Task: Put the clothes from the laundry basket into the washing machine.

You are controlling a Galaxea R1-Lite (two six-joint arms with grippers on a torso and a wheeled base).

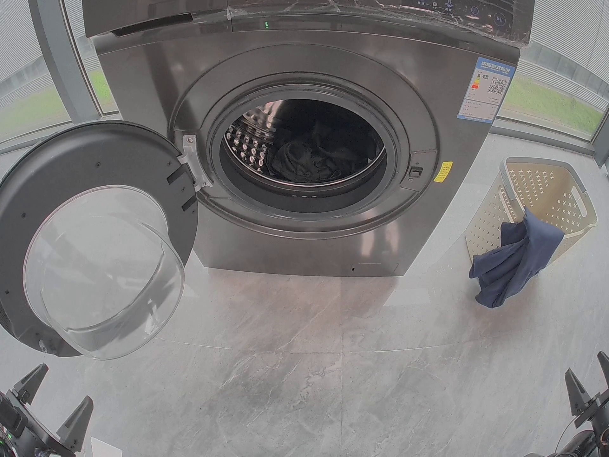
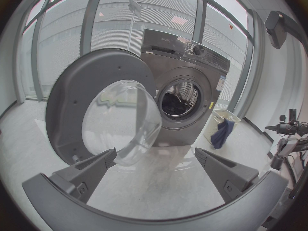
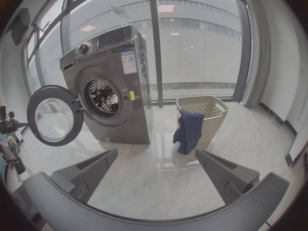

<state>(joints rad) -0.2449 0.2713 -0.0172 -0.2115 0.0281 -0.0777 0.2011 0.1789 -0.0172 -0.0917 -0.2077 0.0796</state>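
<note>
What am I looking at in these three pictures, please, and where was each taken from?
This is a two-armed robot doing laundry. One picture comes from a camera on its head, looking down at a front-loading washing machine with its door swung open and dark clothes in the drum. On the robot's right, a laundry basket stands on the floor with a blue garment draped over its rim. The other two come from a camera on each wrist; the two dark prongs in front are that arm's hand. The left hand and right hand are both open and hold nothing.
</note>
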